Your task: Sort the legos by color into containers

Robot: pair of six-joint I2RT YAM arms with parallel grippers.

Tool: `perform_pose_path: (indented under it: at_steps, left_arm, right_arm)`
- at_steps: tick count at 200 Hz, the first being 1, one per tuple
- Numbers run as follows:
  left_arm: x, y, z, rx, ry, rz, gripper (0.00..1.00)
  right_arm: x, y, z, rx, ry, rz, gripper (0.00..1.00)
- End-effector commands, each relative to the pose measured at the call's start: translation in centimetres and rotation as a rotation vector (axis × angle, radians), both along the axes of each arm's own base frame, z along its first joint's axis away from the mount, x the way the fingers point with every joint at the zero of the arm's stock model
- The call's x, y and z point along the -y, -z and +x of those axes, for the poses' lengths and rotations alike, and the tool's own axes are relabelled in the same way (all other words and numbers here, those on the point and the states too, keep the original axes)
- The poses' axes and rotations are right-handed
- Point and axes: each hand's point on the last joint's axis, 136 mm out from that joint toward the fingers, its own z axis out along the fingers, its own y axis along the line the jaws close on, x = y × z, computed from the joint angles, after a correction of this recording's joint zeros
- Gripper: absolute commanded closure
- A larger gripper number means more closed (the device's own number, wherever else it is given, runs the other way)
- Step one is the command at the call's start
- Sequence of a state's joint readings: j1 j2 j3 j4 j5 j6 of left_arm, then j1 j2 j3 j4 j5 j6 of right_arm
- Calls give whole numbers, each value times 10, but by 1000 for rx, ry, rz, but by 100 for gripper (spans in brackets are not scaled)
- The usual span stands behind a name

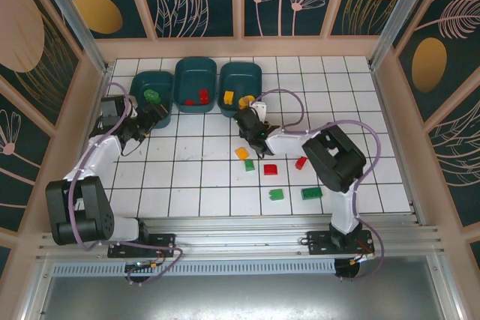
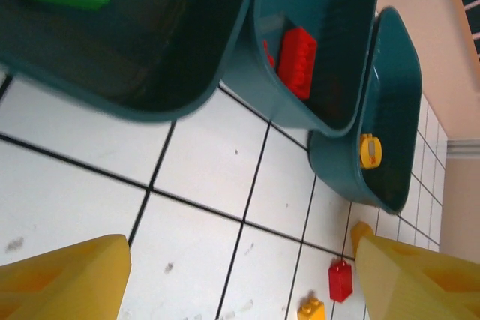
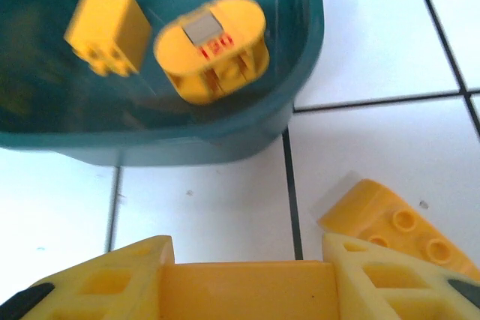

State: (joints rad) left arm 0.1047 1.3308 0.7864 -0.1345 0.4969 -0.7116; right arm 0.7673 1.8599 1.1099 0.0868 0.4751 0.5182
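The legos [image 1: 271,168] are partly sorted. A green brick [image 1: 152,96] is lying in the left bin [image 1: 161,84]. Two red bricks [image 1: 202,95] are lying in the middle bin [image 1: 195,76]. Two yellow bricks [image 1: 228,97] are sitting in the right bin [image 1: 240,76], and one of them is a round one [image 3: 211,49]. So each color is getting its own home, but I think the job is less than half done.

Seven bricks are waiting on the white tiles [image 1: 187,185] in front of the bins: one yellow-orange brick [image 1: 241,153], three red and three green. A yellow wedge piece [image 3: 397,222] is also lying on the tiles just outside the right bin, right beside the right gripper [image 3: 247,282].

The right gripper is hovering low at the near rim of the right bin. Something flat and yellow is filling the gap between its fingers — I cannot tell if it is holding a brick or if that is part of the gripper. The left gripper [image 2: 240,282] is spread wide with nothing in it, facing the left bin's near wall.

The three bins are standing side by side, almost touching, so a brick let go near a rim could be landing in the wrong one. The loose bricks are lying apart with bare tiles around them, and the side walls [image 1: 390,110] are well away. The right arm [image 1: 337,159] is bending over the bricks on its side — that looks like the tightest spot
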Motion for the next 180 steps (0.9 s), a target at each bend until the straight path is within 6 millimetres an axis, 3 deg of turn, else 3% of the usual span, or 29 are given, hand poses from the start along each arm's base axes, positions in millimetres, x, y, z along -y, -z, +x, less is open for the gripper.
perform_pose_path:
  at_steps: [1,14,54,100,126,140,154,180]
  left_arm:
    - [34,4,-16,13,82,-30,22]
    - [58,12,-25,-3,133,-11,22]
    - [115,29,-51,-40,264,19,22]
    - [130,28,-58,-43,322,53,20]
    - [132,23,-59,-27,335,56,19]
    - [135,23,-59,-28,344,58,16]
    - [138,26,-60,-46,351,90,4]
    - [154,30,-61,-63,394,137,2]
  right_arm:
    - [-6,-38,11,61,-38,30,59]
    - [-16,-43,24,65,-88,39,59]
    - [-46,-27,74,23,-156,5,59]
    - [-54,-15,113,22,-112,-11,57]
    - [-50,-11,125,9,-105,-3,46]
    - [-49,-18,128,21,-106,-6,38]
    - [-47,-32,128,47,-100,-11,34]
    - [-41,-67,119,99,-95,7,32]
